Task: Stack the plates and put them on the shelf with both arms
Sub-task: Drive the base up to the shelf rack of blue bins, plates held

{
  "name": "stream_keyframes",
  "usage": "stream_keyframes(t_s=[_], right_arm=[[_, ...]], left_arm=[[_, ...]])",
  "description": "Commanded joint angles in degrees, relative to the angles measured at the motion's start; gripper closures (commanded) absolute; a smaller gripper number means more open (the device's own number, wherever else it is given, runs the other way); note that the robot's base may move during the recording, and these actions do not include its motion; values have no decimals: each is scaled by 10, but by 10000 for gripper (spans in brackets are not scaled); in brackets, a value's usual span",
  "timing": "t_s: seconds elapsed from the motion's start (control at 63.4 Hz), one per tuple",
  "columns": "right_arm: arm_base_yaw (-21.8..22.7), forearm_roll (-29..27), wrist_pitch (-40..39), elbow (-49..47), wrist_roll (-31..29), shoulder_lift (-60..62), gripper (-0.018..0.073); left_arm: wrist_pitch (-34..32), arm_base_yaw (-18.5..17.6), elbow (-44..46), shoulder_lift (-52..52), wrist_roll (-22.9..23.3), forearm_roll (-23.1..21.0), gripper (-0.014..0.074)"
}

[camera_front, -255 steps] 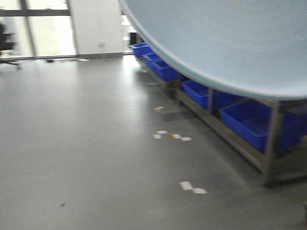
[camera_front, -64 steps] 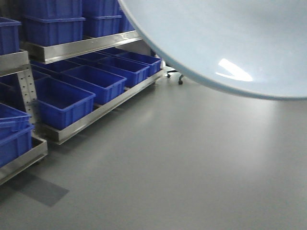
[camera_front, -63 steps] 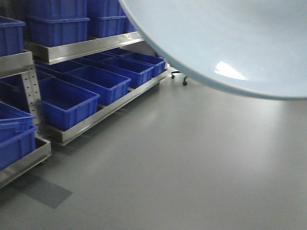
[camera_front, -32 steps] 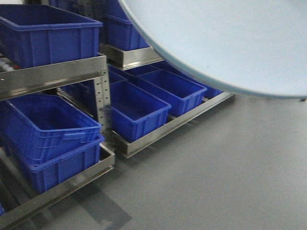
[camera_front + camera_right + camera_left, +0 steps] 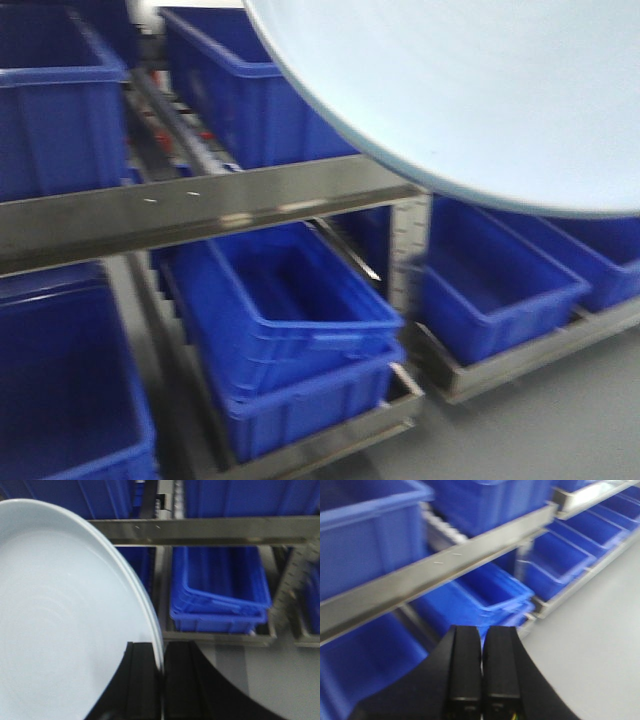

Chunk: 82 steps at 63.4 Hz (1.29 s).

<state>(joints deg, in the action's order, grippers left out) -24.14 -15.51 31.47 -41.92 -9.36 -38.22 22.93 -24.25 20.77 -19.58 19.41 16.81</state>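
plates (image 5: 60,620), where are they?

— pinched by the rim in the right pincer (image 5: 161,655), which is clenched on them. the discs fan out to its left and up from it. a doubled edge line just above the fingertips suggests both, one lying on the other.

and the left pincer (image 5: 481,635)?

— squeezed closed on nothing, its two fingers pressed together. the shelf rail (image 5: 445,575) runs above and ahead of it, with blue bins (image 5: 490,595) below that rail and grey floor (image 5: 590,630) off to its right.

so which step is this?

— stacking looks done, so i'd call it the carry to the shelf. past the right pincer there is the same rail, with bins above and under it.

next move?

— i can't see a free ledge, so it must find one, level the plates and slide them in. the left pincer should probably open and steady the far rim.
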Motion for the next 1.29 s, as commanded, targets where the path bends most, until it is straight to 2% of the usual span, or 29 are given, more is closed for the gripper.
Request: stream_keyframes(t_s=[0.0, 1.279], right_arm=[[2, -8, -52, -17, -2, 2, 503], [2, -8, -52, -17, -2, 2, 503]], left_arm=[[-42, 2, 18, -4, 6, 5, 512], [-42, 2, 18, -4, 6, 5, 512]])
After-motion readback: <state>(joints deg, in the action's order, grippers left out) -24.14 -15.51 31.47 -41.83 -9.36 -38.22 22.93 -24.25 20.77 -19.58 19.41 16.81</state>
